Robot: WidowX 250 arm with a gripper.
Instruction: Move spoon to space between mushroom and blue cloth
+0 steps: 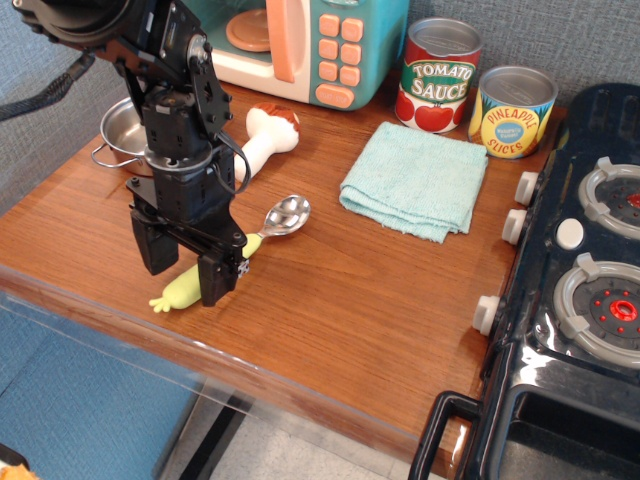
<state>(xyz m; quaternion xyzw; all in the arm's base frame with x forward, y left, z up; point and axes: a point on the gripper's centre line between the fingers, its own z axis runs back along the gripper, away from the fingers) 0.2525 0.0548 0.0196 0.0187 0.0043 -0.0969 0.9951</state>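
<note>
The spoon [283, 217] lies flat on the wooden table, its silver bowl pointing back right and its pale yellow-green handle [186, 288] running to the front left. My gripper [184, 266] stands over the handle with its two fingers spread apart, one on each side of it, open. The white mushroom [262, 138] with its reddish-brown cap lies behind the spoon, left of the blue cloth [416, 180]. The spoon's bowl is in front of the gap between the mushroom and the cloth.
A steel pot [128, 128] sits at the back left, partly behind my arm. A toy microwave [320, 45], a tomato sauce can [438, 75] and a pineapple can [512, 112] line the back. A black toy stove [590, 280] fills the right side. The table's front edge runs close below the gripper.
</note>
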